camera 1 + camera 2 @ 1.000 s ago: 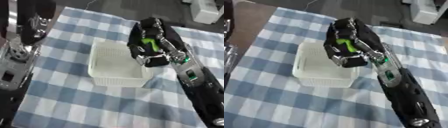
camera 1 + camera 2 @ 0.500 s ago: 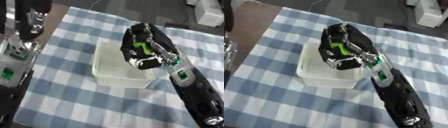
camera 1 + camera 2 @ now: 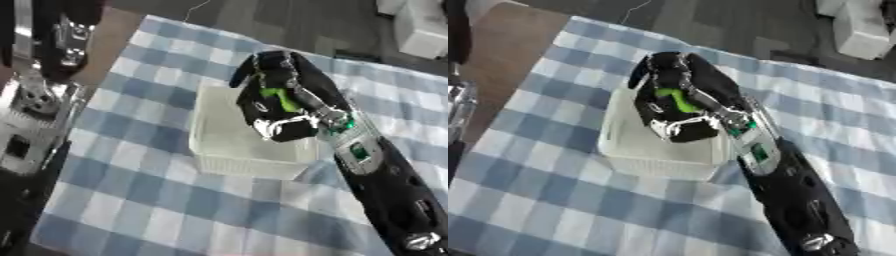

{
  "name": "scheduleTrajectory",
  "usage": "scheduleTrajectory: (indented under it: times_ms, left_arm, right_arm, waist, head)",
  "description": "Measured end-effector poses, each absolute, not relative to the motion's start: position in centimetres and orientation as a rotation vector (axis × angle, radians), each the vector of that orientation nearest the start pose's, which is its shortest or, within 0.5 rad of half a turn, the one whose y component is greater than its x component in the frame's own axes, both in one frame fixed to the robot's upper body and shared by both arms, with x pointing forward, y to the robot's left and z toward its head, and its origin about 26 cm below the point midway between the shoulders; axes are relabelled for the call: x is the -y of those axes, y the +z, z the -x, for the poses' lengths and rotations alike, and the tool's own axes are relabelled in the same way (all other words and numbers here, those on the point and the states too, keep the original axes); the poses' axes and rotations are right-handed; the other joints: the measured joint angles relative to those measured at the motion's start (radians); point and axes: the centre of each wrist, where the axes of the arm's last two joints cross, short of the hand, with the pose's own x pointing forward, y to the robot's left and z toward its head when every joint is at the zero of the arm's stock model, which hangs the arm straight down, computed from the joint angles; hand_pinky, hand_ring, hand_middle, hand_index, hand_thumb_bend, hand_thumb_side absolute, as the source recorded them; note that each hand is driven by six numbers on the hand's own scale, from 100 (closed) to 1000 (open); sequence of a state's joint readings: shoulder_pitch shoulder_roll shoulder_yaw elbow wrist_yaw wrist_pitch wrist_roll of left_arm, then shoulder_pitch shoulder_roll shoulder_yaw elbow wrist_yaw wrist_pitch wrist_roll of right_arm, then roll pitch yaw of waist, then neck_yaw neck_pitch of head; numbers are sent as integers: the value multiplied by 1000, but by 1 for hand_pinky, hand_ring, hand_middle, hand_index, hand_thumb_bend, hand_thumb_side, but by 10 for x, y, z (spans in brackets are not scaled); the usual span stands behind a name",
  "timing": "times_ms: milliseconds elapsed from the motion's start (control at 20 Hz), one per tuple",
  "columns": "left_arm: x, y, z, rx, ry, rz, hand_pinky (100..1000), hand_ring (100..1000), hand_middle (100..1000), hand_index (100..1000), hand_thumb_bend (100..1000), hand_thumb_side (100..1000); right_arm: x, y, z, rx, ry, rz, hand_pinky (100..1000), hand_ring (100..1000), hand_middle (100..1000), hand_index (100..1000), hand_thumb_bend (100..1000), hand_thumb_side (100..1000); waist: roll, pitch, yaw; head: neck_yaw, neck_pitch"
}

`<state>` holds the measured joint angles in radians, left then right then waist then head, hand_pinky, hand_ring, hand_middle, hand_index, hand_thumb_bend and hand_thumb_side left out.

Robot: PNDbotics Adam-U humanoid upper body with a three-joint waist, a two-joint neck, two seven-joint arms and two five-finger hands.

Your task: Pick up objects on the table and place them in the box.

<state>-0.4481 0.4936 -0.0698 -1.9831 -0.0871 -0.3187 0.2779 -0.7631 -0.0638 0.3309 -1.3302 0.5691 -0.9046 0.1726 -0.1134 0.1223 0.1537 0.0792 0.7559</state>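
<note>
My right hand (image 3: 280,107) hung over the white box (image 3: 219,150), fingers curled round a green object (image 3: 282,99) held above the box's inside. The box sat on the blue-and-white checked cloth (image 3: 131,200). My left arm (image 3: 39,100) showed at the left edge; its hand was at the upper left

one white box (image 3: 249,150), one green object (image 3: 281,98), seemingly one checked cloth (image 3: 149,210)

White plastic box (image 3: 234,150), open-topped, rectangular, on checked cloth; small bright-green object (image 3: 282,99) above its far right part, clasped in black fingers.
</note>
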Motion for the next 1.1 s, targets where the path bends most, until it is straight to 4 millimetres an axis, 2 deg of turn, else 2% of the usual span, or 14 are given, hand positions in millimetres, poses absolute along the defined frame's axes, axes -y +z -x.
scheduleTrajectory:
  times_ms: [50,100,150,200,300,400,700,900,1000,1100]
  left_arm:
    - [-254,248,-309,-3423,475,388,459,845,927,988,475,768]
    - [-254,248,-309,-3424,477,389,459,844,927,987,475,768]
    - [-254,248,-309,-3424,478,388,459,844,927,987,475,768]
    - [-254,248,-309,-3424,479,387,459,845,927,987,475,768]
    - [-254,248,-309,-3423,480,387,457,845,927,987,475,768]
    - [-254,248,-309,-3423,480,387,457,845,927,987,476,767]
    - [-254,248,-309,-3423,480,387,457,845,927,987,475,768]
    - [-254,248,-309,-3423,480,387,458,845,927,987,475,768]
    - [-254,247,-309,-3424,480,387,458,845,927,987,475,768]
    - [-254,247,-309,-3425,480,389,458,845,927,987,474,768]
  right_arm:
    - [84,162,-402,-2720,-1555,139,463,691,772,689,244,505]
    - [84,161,-402,-2710,-1572,131,575,730,801,716,258,584]
    - [84,161,-402,-2701,-1589,122,588,734,803,719,266,587]
    - [84,161,-402,-2692,-1604,115,658,754,822,737,230,732]
    - [85,160,-403,-2685,-1628,109,694,768,832,747,216,827]
    - [85,158,-404,-2685,-1645,108,705,774,838,752,208,877]
    - [86,156,-405,-2690,-1671,106,711,779,842,768,226,930]
    - [88,153,-405,-2703,-1678,110,700,780,844,783,213,930]
    - [91,149,-405,-2723,-1676,120,670,779,837,813,153,910]
    - [107,137,-405,-2778,-1681,128,589,765,815,841,120,890]
  waist:
    - [0,0,0]
    - [0,0,0]
    - [0,0,0]
    - [0,0,0]
    - [0,0,1]
    - [0,0,1]
    - [0,0,0]
    - [0,-1,-1]
    - [0,-2,-5]
    - [0,-5,-9]
  head:
    - [0,-3]
    - [0,-4]
    - [0,-4]
    - [0,-4]
    - [0,-4]
    - [1,-4]
    - [2,-4]
    - [9,-4]
    - [10,-4]
    - [15,-8]
